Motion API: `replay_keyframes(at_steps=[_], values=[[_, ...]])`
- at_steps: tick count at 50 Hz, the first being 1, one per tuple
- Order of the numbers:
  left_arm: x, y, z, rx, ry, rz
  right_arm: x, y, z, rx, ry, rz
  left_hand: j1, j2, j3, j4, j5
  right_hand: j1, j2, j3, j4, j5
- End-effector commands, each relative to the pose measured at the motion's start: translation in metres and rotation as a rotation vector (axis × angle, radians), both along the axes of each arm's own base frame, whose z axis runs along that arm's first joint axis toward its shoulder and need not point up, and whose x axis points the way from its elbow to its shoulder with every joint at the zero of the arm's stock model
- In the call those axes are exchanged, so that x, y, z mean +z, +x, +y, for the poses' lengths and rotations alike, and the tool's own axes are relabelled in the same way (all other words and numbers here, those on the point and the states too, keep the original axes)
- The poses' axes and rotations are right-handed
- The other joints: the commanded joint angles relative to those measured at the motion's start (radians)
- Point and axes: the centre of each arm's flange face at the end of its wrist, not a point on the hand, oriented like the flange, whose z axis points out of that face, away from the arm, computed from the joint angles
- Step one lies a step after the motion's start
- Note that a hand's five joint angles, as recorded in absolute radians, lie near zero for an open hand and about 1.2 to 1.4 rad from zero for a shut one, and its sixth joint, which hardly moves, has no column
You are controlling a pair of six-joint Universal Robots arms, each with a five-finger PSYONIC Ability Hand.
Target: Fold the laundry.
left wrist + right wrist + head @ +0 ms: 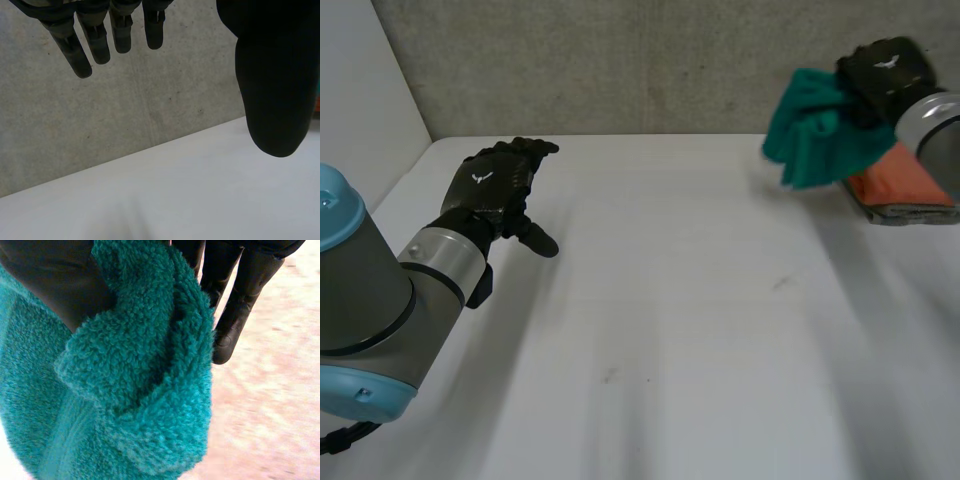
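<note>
A folded teal towel (817, 135) hangs in the air at the far right, pinched in my right hand (885, 70). In the right wrist view the thumb and fingers (235, 310) clamp the thick folded edge of the teal towel (135, 390). Just below and behind it, a stack of folded cloths (905, 190) lies on the table, orange on top and grey beneath. My left hand (495, 185) hovers over the white table (670, 330) at the far left, with straight fingers (100, 45) and thumb (275, 90) spread and nothing between them.
A grey concrete wall (650, 60) runs along the table's far edge, and a white wall stands at the left. Bare table surface lies between the two hands.
</note>
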Motion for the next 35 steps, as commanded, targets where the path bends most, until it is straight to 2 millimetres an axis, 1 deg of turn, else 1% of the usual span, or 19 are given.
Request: replay_keyframes(at_steps=[1, 6, 10, 14, 17, 19, 21, 22, 23, 25, 26, 29, 30, 32, 33, 35], values=[[0.0, 0.0, 0.0, -0.001, -0.001, 0.001, -0.015, 0.027, 0.03, 0.066, 0.131, 0.075, -0.021, -0.024, -0.026, -0.021, 0.005, 0.484, 0.224, 0.209, 0.205, 0.249], [0.0, 0.0, 0.001, -0.001, 0.0, 0.0, -0.02, 0.027, 0.033, 0.055, 0.177, 0.107, -0.02, -0.023, -0.025, -0.02, 0.006, 0.484, 0.224, 0.209, 0.205, 0.249], [0.0, 0.0, 0.001, -0.003, 0.0, 0.0, -0.034, 0.026, 0.03, 0.051, 0.217, 0.114, -0.02, -0.023, -0.025, -0.02, 0.006, 0.484, 0.224, 0.209, 0.205, 0.249], [0.0, 0.0, 0.001, -0.003, 0.0, 0.0, -0.048, 0.026, 0.024, 0.035, 0.236, 0.12, -0.02, -0.023, -0.025, -0.02, 0.006, 0.484, 0.224, 0.209, 0.205, 0.249], [0.0, 0.0, 0.001, -0.003, 0.0, 0.0, -0.05, 0.025, 0.015, 0.018, 0.212, 0.118, -0.02, -0.023, -0.025, -0.02, 0.006, 0.484, 0.224, 0.209, 0.205, 0.249], [0.0, 0.0, 0.001, -0.003, 0.0, 0.0, -0.047, 0.025, 0.002, -0.003, 0.157, 0.106, -0.02, -0.023, -0.025, -0.02, 0.006, 0.484, 0.224, 0.209, 0.205, 0.249], [0.0, 0.0, 0.001, -0.003, 0.0, 0.0, -0.037, 0.024, -0.01, -0.023, 0.079, 0.09, -0.02, -0.023, -0.025, -0.02, 0.006, 0.484, 0.224, 0.209, 0.205, 0.249], [0.0, 0.0, 0.0, 0.0, 0.002, -0.001, -0.024, 0.024, -0.023, -0.042, -0.028, 0.067, -0.02, -0.023, -0.025, -0.02, 0.006, 0.484, 0.224, 0.209, 0.205, 0.249], [0.0, 0.0, 0.0, -0.001, 0.002, -0.001, -0.017, 0.022, -0.031, -0.053, -0.087, 0.051, -0.02, -0.023, -0.025, -0.02, 0.006, 0.484, 0.224, 0.209, 0.205, 0.249], [0.0, 0.0, 0.0, -0.001, 0.0, 0.0, 0.0, 0.016, -0.045, -0.076, -0.22, 0.013, -0.02, -0.023, -0.025, -0.02, 0.006, 0.484, 0.224, 0.209, 0.205, 0.249], [0.0, 0.0, 0.0, -0.001, 0.0, 0.0, 0.017, 0.004, -0.06, -0.106, -0.362, -0.016, -0.02, -0.023, -0.025, -0.02, 0.006, 0.484, 0.224, 0.209, 0.205, 0.249], [0.0, 0.0, 0.0, -0.001, 0.002, -0.001, 0.032, -0.016, -0.075, -0.154, -0.504, -0.046, -0.02, -0.023, -0.025, -0.02, 0.006, 0.484, 0.224, 0.209, 0.205, 0.249], [0.0, 0.0, 0.0, -0.001, 0.002, -0.001, 0.033, -0.026, -0.082, -0.164, -0.545, -0.051, -0.02, -0.023, -0.025, -0.02, 0.006, 0.484, 0.224, 0.209, 0.205, 0.249], [0.0, 0.0, 0.0, 0.0, 0.002, -0.001, 0.026, -0.037, -0.089, -0.178, -0.548, -0.053, -0.02, -0.023, -0.025, -0.02, 0.006, 0.484, 0.224, 0.209, 0.205, 0.249], [-0.001, 0.0, 0.0, 0.0, 0.003, -0.001, 0.014, -0.046, -0.094, -0.188, -0.52, -0.049, -0.02, -0.023, -0.025, -0.02, 0.006, 0.484, 0.224, 0.209, 0.205, 0.249], [-0.001, 0.0, 0.001, 0.0, 0.003, -0.001, -0.001, -0.057, -0.099, -0.192, -0.474, -0.046, -0.02, -0.023, -0.025, -0.02, 0.006, 0.484, 0.224, 0.209, 0.205, 0.249]])
